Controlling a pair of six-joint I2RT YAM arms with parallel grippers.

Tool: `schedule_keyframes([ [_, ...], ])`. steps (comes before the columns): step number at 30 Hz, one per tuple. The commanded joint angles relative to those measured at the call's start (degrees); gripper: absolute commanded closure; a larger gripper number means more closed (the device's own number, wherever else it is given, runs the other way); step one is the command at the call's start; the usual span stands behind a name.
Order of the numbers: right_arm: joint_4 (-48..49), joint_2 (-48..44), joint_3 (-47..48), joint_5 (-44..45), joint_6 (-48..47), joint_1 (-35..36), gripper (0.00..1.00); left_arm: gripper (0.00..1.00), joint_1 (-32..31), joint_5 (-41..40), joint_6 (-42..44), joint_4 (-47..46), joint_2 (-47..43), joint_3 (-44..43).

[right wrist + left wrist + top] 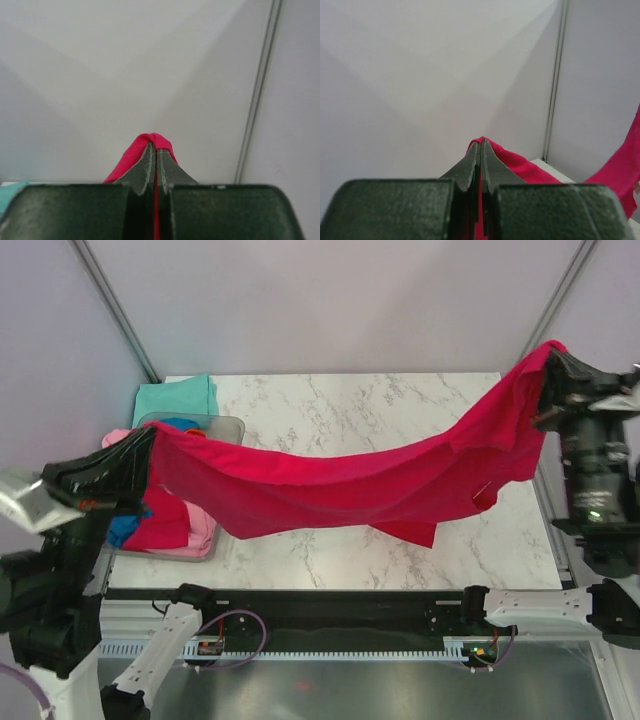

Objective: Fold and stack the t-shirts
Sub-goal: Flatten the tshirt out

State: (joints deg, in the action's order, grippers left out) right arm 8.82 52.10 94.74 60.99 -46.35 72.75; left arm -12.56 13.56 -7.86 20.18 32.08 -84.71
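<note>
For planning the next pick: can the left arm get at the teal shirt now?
Probably not yet: the left gripper is shut on the red shirt, shared with the right gripper. The teal shirt lies uncovered beyond the bin.

Left end effector [150,440] and right end effector [547,358] pinched closed, raised apart.

A: Where does the large t-shirt [350,485] hang?
B: Above the table [400,400], spanning left gripper [148,443], left, to right gripper [548,360], far right.
A: And the bin [228,424]?
B: Table's left, holding heaped t-shirts [175,525]; a lone t-shirt [175,398] lies behind it.
</note>
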Motion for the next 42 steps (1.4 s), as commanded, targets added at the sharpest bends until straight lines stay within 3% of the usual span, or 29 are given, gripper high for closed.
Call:
schedule_keyframes([
  [1,-6.5,14.7,3.5,-0.8,5.5,-8.5,1.0,0.98,0.3,-1.4,-1.4,-0.9,12.6,1.4],
  [2,-13.3,20.2,6.3,-3.8,11.9,-20.9,1.0,0.98,0.3,-1.9,-3.4,-0.3,15.4,1.1],
  [3,-25.8,23.3,9.3,-13.5,19.6,-28.4,1.0,0.98,0.3,-2.5,-4.1,-0.7,20.2,1.0],
  [4,-29.8,26.5,11.7,-18.1,25.1,-35.8,1.0,0.98,0.3,-3.5,-4.4,-0.4,23.8,-0.6],
  [5,-33.0,33.4,15.4,-22.5,33.9,-48.5,1.0,0.98,0.3,-4.6,-4.9,1.3,27.2,-1.9],
  [8,-37.6,47.9,21.7,-30.1,42.8,-61.6,1.0,0.98,2.4,-7.3,-6.5,7.8,47.2,-13.4],
  [10,-38.3,56.5,30.6,-35.9,46.2,-65.1,1.0,0.98,6.2,-4.5,-10.9,15.2,65.2,-25.5],
  [11,-39.2,66.0,34.9,-36.6,48.3,-66.7,1.0,0.98,7.5,-2.5,-12.7,17.7,71.7,-30.1],
  [12,-42.1,71.4,40.1,-36.3,48.5,-66.8,0.9,0.98,8.6,-0.1,-14.1,22.2,77.1,-34.8],
  [13,-44.8,77.0,53.4,-35.5,48.1,-66.9,0.72,0.98,9.5,3.0,-16.0,24.6,87.4,-43.5],
  [14,-47.6,86.8,60.0,-35.1,47.9,-67.0,0.54,0.98,9.7,4.3,-16.4,27.2,91.5,-48.4],
  [15,-49.9,89.6,64.0,-35.8,47.8,-67.2,0.23,0.94,9.7,4.7,-16.6,30.9,94.9,-52.5],
  [17,-46.8,86.7,56.8,-36.6,48.7,-67.5,0.1,0.68,9.7,6.0,-17.6,32.4,99.9,-57.6],
  [19,-38.8,81.3,42.9,-37.0,49.9,-67.7,0.06,0.44,9.5,3.5,-17.9,31.7,98.8,-54.5],
  [23,-37.6,71.7,35.2,-39.1,53.8,-69.8,0.05,0.28,8.8,2.5,-16.1,29.4,92.7,-47.6],
  [24,-38.3,69.9,33.2,-40.8,54.7,-70.0,0.06,0.09,8.5,2.4,-15.6,29.4,90.2,-46.5],
  [29,-36.9,56.0,12.0,-43.1,58.3,-70.2,0.07,0.09,2.9,-2.5,-12.2,27.7,80.8,-33.5],
  [33,-37.1,47.5,-5.1,-45.4,61.3,-70.2,0.09,0.11,-1.0,-4.9,-12.3,20.9,70.3,-14.9],
  [36,-36.3,39.4,-19.1,-46.8,64.5,-70.2,0.09,0.12,-1.6,-5.6,-13.4,15.4,62.0,4.3],
  [37,-36.0,37.2,-25.8,-47.1,65.6,-70.2,0.09,0.1,-1.6,-6.3,-13.5,14.4,60.0,7.4],
  [42,-32.6,22.7,-40.8,-54.1,69.9,-70.2,0.1,0.12,-1.7,-10.8,-12.6,12.2,55.5,18.0],
])
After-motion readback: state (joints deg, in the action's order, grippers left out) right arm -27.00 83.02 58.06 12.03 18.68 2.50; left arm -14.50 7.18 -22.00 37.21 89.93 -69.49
